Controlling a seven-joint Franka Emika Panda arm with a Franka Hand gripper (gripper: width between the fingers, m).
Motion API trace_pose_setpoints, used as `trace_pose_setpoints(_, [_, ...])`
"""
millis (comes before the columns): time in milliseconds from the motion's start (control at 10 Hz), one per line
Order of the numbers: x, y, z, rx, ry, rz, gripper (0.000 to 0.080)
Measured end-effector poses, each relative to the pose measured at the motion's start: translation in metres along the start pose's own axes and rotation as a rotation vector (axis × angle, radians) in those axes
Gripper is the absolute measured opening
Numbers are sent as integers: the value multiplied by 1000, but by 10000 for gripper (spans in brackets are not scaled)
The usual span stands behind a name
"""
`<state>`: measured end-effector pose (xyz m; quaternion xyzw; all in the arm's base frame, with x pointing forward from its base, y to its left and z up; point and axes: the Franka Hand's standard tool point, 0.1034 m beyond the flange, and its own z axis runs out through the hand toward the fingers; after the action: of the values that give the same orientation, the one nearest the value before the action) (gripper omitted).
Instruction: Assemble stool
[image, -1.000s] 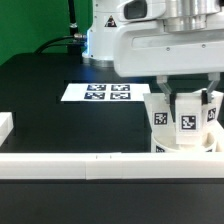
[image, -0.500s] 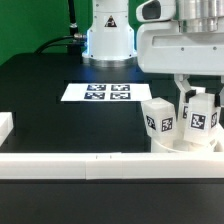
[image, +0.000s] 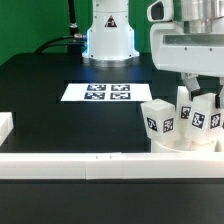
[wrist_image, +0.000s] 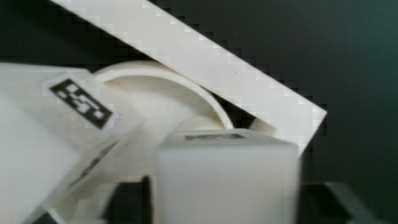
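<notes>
The gripper (image: 203, 92) hangs directly above the stool's seat (image: 188, 147), at the exterior view's right, its fingers coming down among the upright legs; the nearest leg (image: 196, 117) stands between the fingertips with its long axis vertical, in line with the fingers. The fingers are clamped on that leg: the exterior view hides the fingertips behind the leg tops, but the wrist view shows its top between the fingers, with another tagged leg, the curved seat rim (wrist_image: 151, 85) and a white rail (wrist_image: 196, 55). Counted in the exterior view: one seat, one leg (image: 158, 117) standing apart from the hand toward the exterior view's left, and at least two more tagged legs under the hand, the farthest (image: 213, 115) partly cut off. The marker board (image: 97, 93) lies well apart from the hand, carrying four tags.
</notes>
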<state>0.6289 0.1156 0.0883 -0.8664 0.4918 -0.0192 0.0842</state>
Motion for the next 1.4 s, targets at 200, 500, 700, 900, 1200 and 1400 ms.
trace_pose_setpoints(200, [1,2,-8,-38,-36,-136,608])
trace_pose_setpoints(500, [3,-6,-25,-9,-26,-344,647])
trace_pose_setpoints(700, [3,-5,-23,-11,-28,-451,649])
trace_pose_setpoints(900, [3,-4,-23,-11,-29,-578,649])
trace_pose_setpoints(1200, [-8,-7,-19,-8,-18,-884,649])
trace_pose_setpoints(1400, [-14,-12,-17,-9,-24,-1078,649])
